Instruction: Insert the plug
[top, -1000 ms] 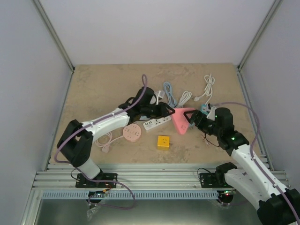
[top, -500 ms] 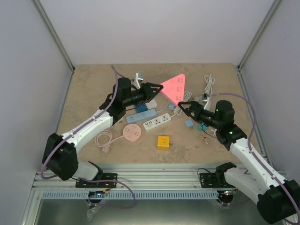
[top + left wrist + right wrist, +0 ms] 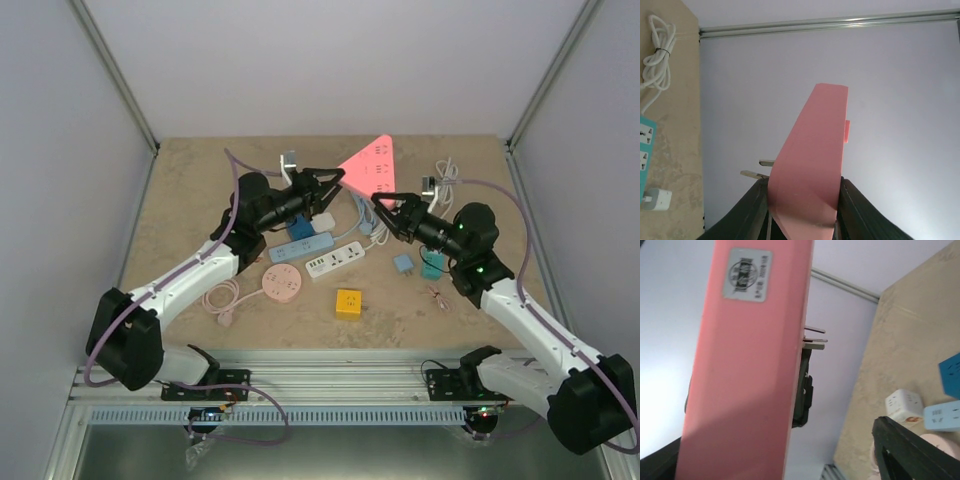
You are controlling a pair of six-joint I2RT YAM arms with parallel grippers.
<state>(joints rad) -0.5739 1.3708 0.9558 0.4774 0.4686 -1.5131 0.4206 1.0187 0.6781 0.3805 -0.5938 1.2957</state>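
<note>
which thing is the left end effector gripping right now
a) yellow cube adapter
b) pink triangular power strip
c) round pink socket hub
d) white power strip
b: the left end effector is shut on the pink triangular power strip, held up in the air; the left wrist view shows its fingers on both faces of the strip.

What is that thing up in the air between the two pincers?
A pink triangular power strip: the left pincer grips one corner and the open right pincer straddles another, as the top view shows.
</note>
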